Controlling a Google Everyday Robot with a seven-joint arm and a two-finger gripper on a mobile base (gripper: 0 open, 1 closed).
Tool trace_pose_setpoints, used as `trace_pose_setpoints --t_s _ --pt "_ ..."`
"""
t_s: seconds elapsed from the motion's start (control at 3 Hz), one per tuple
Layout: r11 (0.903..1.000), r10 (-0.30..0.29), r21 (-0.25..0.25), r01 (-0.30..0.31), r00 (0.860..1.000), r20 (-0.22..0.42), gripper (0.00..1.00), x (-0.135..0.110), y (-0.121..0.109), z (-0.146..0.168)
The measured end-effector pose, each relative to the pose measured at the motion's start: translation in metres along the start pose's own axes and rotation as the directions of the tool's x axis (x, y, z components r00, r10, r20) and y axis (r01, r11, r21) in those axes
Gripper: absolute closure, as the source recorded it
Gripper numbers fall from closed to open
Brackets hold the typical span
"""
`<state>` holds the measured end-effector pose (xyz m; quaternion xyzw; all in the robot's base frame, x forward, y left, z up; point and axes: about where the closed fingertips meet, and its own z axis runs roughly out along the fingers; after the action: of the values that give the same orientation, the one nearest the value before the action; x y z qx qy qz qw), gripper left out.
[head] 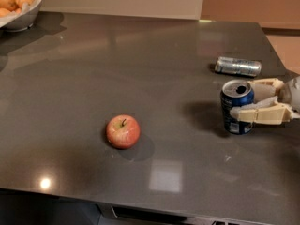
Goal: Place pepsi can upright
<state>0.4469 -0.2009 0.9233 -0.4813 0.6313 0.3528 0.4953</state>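
Dark grey bench [140,69] fills my view. Pepsi can [236,103] stands upright near right edge, opened end up. My hand [246,100] reaches in from right, clamped on can. Silver can [238,66] lies just behind. Apple [123,131] sits well left. Fruit bowl [22,21] at far-left corner.

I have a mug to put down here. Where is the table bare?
Bare: the wide stretch between bowl and apple, and the middle between apple and pepsi can. Crowded: the right edge, where the gripper sits at the pepsi can, with a silver can lying behind it.
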Motion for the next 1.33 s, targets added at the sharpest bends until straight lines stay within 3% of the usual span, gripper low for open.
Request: trace_pose_setpoints --t_s 1.33 --pt "0.9988 0.017 -0.049 -0.011 0.993 0.119 1.0 0.0103 0.0035 0.0077"
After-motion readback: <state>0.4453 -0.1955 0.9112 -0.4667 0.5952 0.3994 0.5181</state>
